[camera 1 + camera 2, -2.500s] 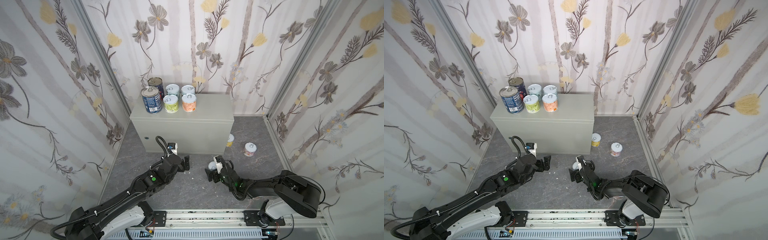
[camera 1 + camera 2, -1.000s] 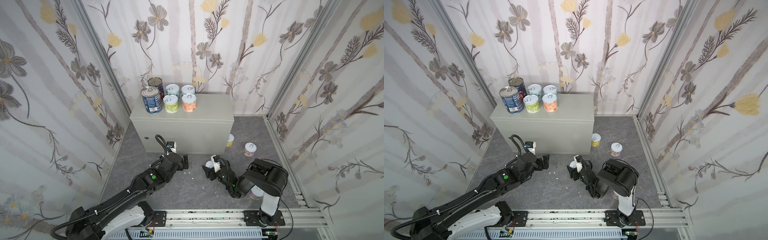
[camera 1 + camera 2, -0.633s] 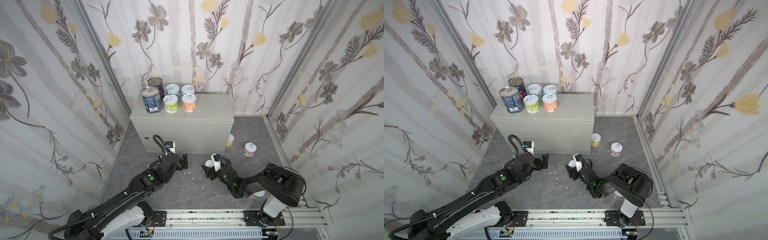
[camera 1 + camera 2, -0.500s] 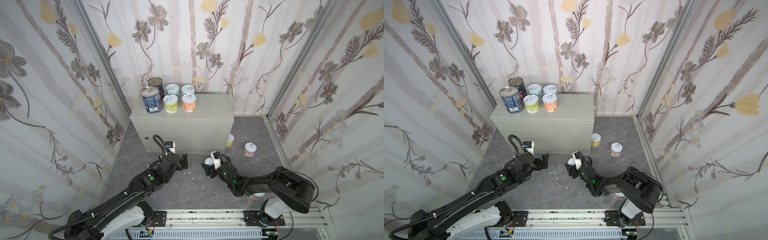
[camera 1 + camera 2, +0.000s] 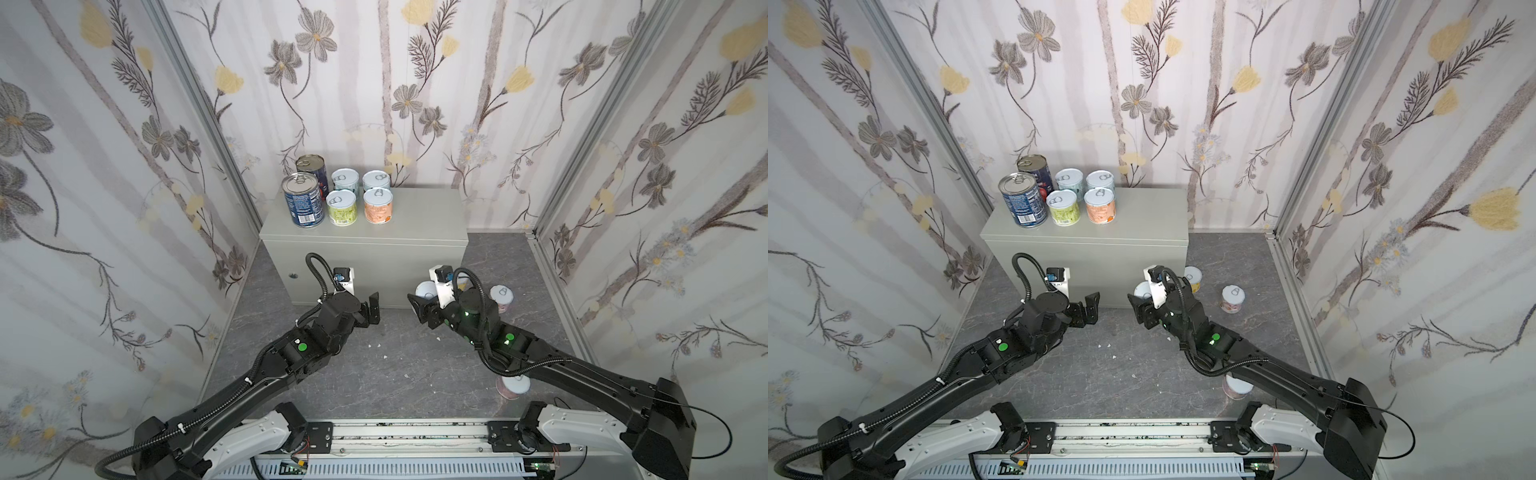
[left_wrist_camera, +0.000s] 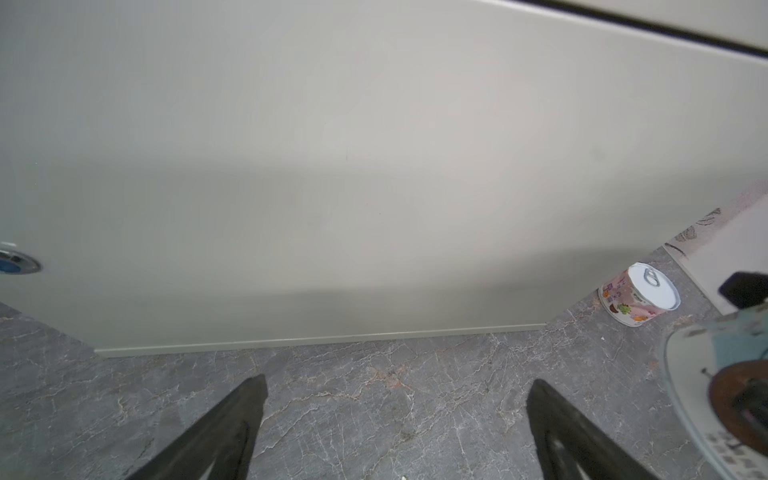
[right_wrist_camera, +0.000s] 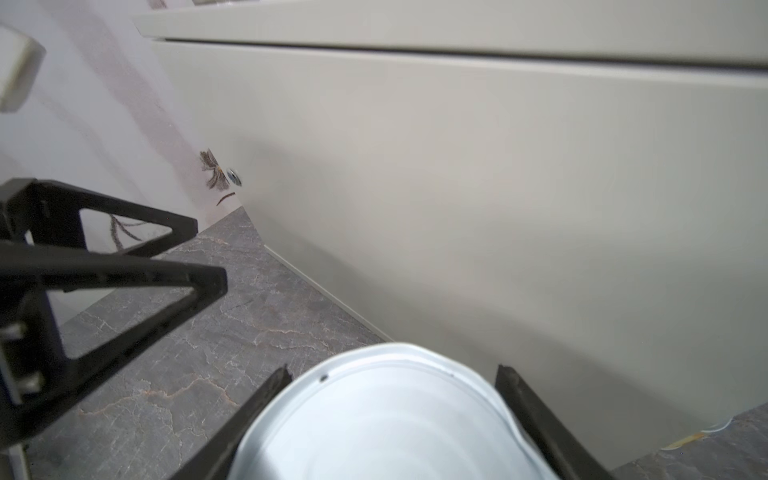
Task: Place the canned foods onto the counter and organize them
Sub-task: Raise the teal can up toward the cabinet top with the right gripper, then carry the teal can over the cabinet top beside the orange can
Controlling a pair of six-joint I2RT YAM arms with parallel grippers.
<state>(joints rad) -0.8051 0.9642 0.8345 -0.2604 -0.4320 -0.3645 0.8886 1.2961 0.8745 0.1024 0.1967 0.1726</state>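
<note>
The counter (image 5: 419, 216) is a light grey box against the back wall. Two tall blue cans (image 5: 303, 201) and several short pastel cans (image 5: 377, 206) stand on its left end. In front of the counter's right half, my right gripper (image 5: 422, 300) is shut on a short can (image 5: 426, 288). In the right wrist view the can's pale flat end (image 7: 386, 424) fills the space between the fingers. My left gripper (image 5: 372, 309) hangs open and empty before the counter's front, fingertips (image 6: 257, 384) wide apart over the floor.
A pink-labelled can (image 5: 501, 297) stands on the grey marble floor right of the counter. A yellow-labelled one (image 5: 1193, 277) stands by the counter's corner. A further can (image 5: 513, 385) sits under the right forearm. The round lock (image 6: 16, 262) is on the counter's front. Flowered walls close in on three sides.
My right gripper has risen a lot and moved toward the counter's front with the can in it, and its arm has swung out to the right. The left gripper has barely moved.
</note>
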